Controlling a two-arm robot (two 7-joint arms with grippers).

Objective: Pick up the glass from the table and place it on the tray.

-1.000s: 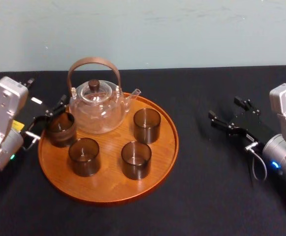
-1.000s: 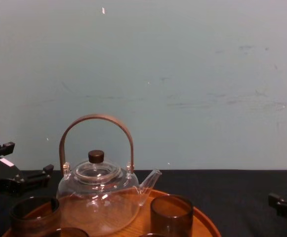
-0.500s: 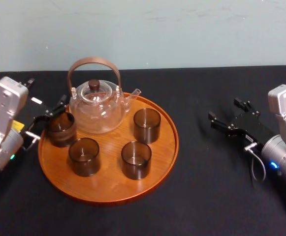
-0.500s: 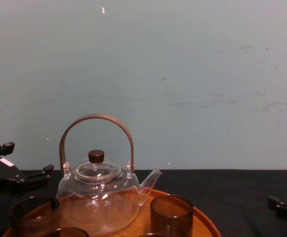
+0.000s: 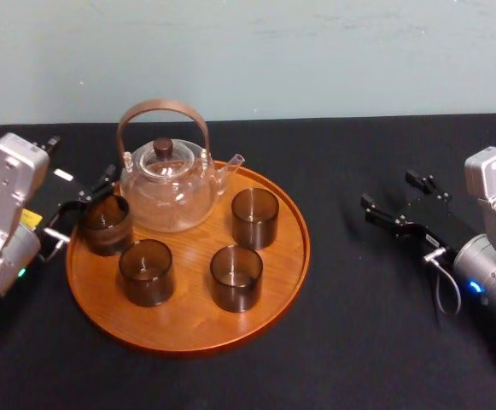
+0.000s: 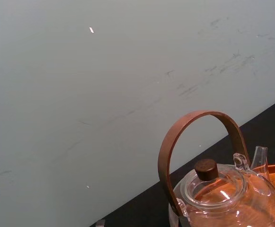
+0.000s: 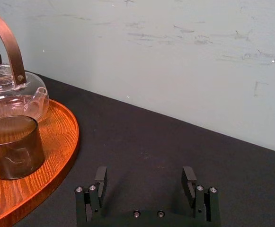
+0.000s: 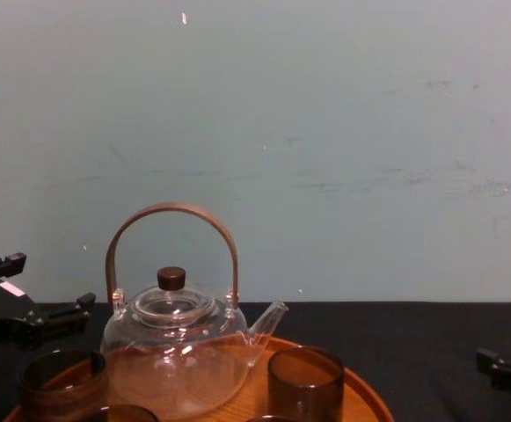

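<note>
Smoky glass (image 5: 105,224) on wooden tray (image 5: 188,329)

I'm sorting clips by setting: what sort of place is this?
Likely a robot test bench, not a home: a table in black cloth against a bare wall, a wooden tray with glass teapot, the left gripper and right gripper flanking it.

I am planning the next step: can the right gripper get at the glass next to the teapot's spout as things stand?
Probably yes. The right gripper, open, faces that glass across bare table; only the tray's low rim lies between. The teapot stands beyond it.
</note>
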